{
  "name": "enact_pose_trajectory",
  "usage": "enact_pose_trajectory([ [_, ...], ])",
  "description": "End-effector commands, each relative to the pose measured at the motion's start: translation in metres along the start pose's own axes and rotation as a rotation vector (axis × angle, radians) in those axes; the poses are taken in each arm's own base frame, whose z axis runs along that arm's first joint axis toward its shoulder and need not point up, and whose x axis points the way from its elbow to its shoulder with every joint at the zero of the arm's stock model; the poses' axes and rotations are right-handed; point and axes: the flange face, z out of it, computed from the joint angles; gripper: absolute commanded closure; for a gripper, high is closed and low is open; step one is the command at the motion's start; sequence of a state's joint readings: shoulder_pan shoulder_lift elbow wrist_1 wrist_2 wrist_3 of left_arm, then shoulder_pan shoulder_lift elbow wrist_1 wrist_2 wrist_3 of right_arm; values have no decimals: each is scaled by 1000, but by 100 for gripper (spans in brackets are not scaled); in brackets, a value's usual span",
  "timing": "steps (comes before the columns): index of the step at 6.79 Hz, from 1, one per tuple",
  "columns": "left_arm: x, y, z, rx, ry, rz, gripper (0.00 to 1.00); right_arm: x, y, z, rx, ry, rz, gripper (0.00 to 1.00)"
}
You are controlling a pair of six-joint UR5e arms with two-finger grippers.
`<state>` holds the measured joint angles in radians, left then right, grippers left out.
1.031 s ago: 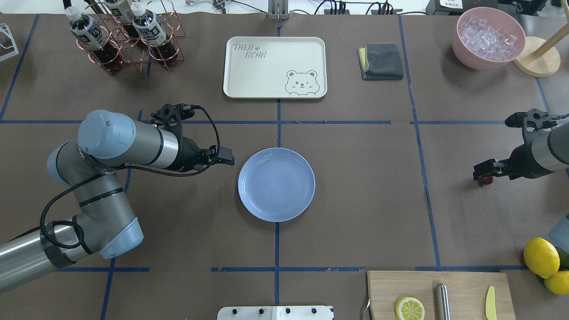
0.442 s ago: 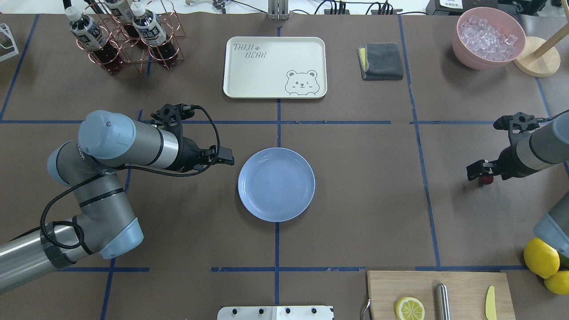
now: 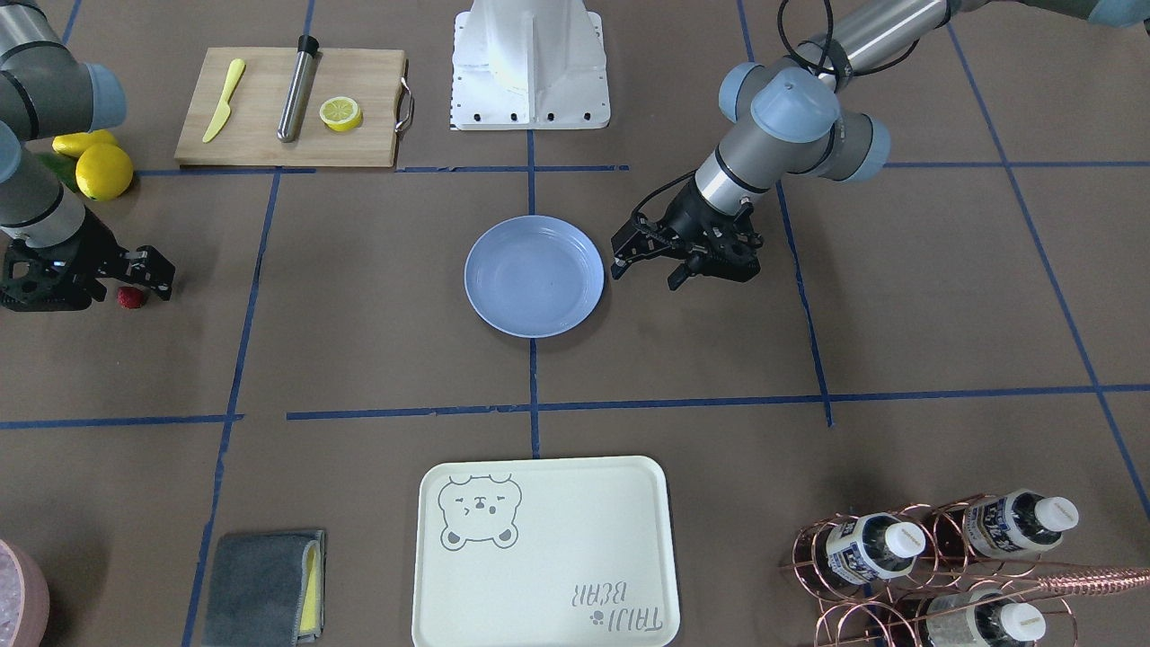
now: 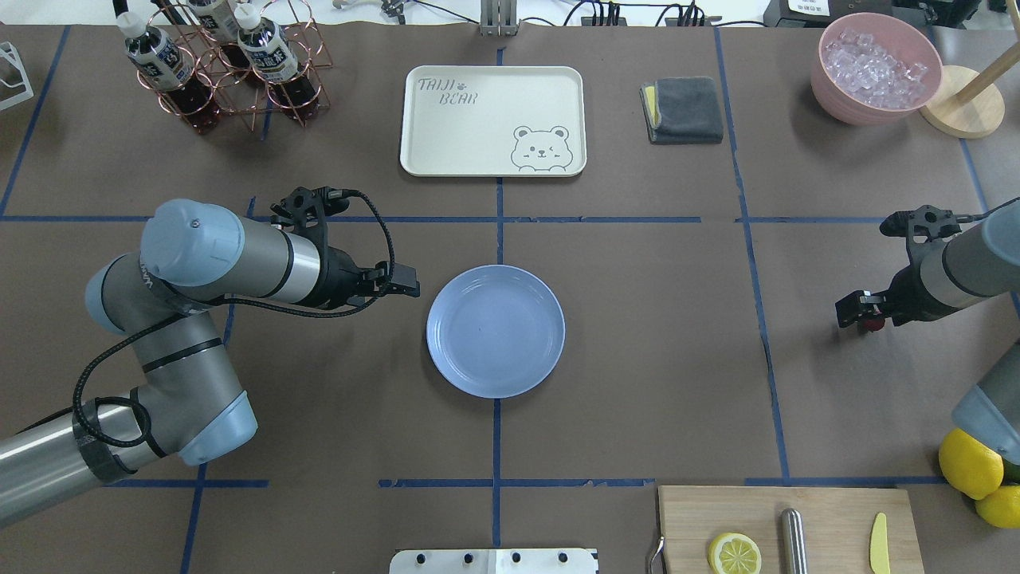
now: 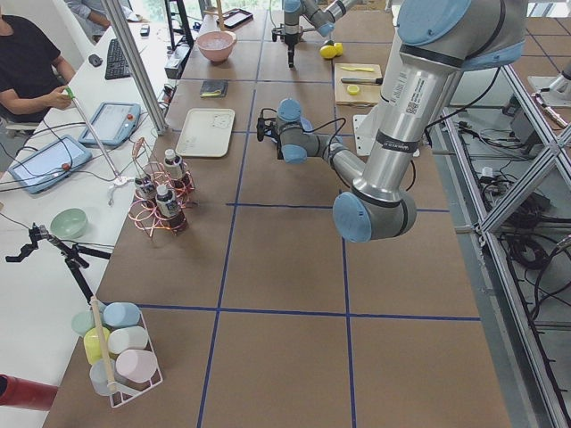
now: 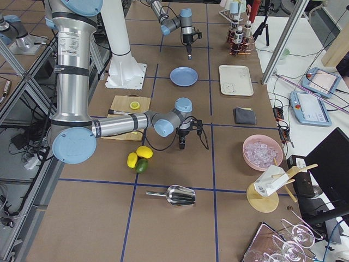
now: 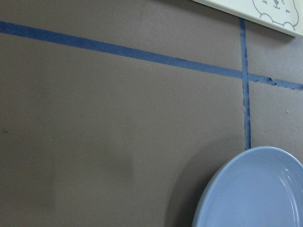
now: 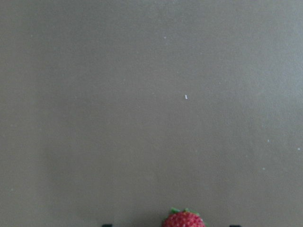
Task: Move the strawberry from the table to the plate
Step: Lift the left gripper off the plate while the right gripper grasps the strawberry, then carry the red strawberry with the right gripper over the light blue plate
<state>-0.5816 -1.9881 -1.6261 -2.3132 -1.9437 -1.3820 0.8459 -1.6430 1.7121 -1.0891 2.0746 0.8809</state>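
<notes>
The strawberry, tiny and dark red, lies on the brown table at the far right. It also shows in the front view and at the bottom edge of the right wrist view. My right gripper hangs low over it, open, with its fingers on either side of the berry. The pale blue plate sits bare at the table's middle. Just left of the plate's rim my left gripper stands open and holds nothing.
A cream bear tray and a grey cloth lie at the back. A pink bowl of ice stands back right and a bottle rack back left. Lemons and a cutting board are at the front right.
My right arm has shifted a little leftward, bringing its gripper more over the strawberry, which stays in place. The left arm and the plate have not moved.
</notes>
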Motion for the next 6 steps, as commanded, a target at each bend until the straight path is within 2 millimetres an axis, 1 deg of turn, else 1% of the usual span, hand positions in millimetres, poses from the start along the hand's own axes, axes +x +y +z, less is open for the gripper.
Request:
enact_pose_trajectory([
  [1, 0, 0, 0, 0, 0, -2, 0, 1, -1, 1, 6, 7, 1, 62],
  [2, -1, 0, 1, 0, -1, -2, 0, 1, -1, 0, 7, 7, 3, 96],
  [3, 2, 0, 0, 0, 3, 0, 0, 0, -1, -1, 8, 4, 1, 100],
  [4, 2, 0, 0, 0, 3, 1, 0, -4, 0, -6, 8, -10, -3, 100],
  [5, 3, 0, -1, 1, 4, 0, 0, -22, 1, -27, 28, -41, 6, 100],
  [6, 4, 0, -1, 0, 7, 1, 0, -63, -2, -56, 51, -90, 66, 100],
])
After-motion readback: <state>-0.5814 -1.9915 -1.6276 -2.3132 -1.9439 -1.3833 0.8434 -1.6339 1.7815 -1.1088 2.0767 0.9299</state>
